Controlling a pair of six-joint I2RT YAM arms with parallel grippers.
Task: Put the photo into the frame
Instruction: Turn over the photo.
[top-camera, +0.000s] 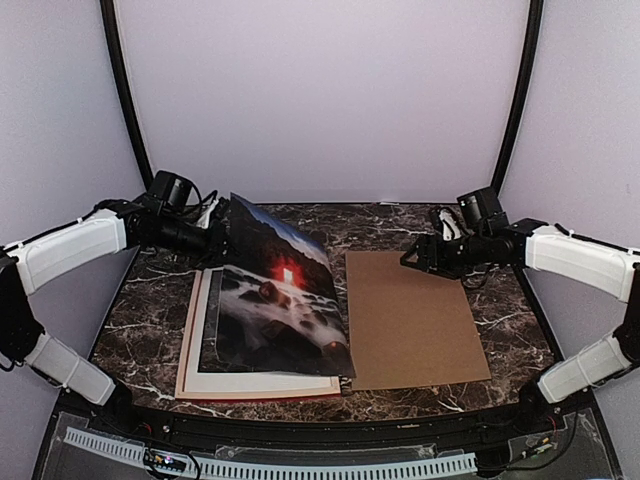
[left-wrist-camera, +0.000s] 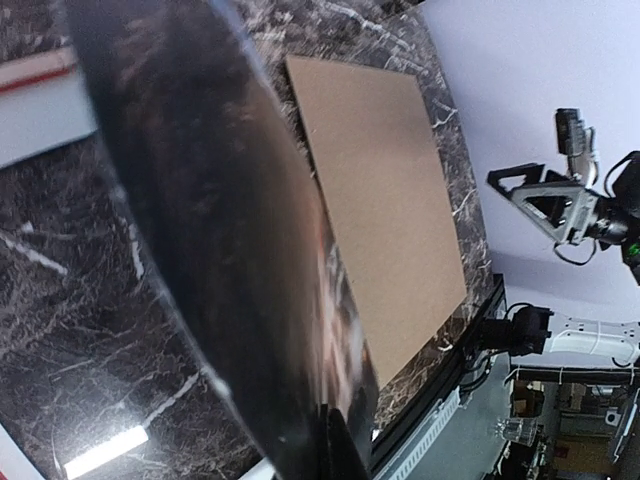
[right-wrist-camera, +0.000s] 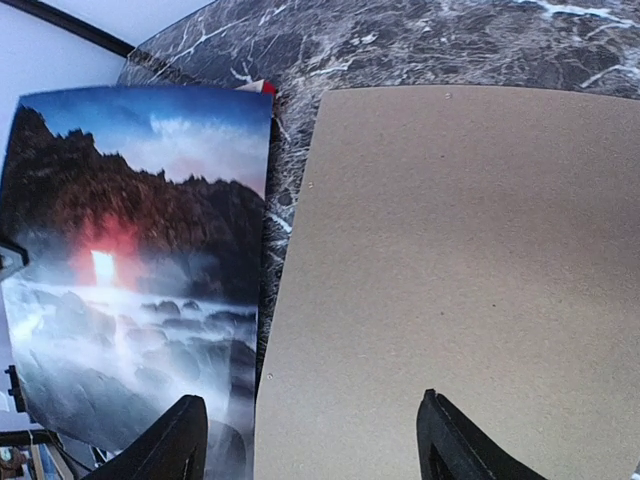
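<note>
The photo (top-camera: 285, 300), dark rocks, white water and a red glow, is lifted at its far left edge and curves down over the frame (top-camera: 185, 350), which lies flat at the table's left with a white mat (top-camera: 250, 382) in it. My left gripper (top-camera: 222, 235) is shut on the photo's raised far edge. In the left wrist view the photo (left-wrist-camera: 230, 250) fills the middle, pinched in the gripper (left-wrist-camera: 335, 440). My right gripper (top-camera: 408, 260) is open and empty, hovering over the brown backing board (top-camera: 412, 320). The right wrist view shows the photo (right-wrist-camera: 130, 260) left of the gripper (right-wrist-camera: 315, 440).
The brown backing board (right-wrist-camera: 460, 250) lies flat right of the frame, its edge close to the photo's right edge. A red corner of the frame (right-wrist-camera: 262, 87) peeks out behind the photo. The marble table (top-camera: 150, 300) ends at a black front rail.
</note>
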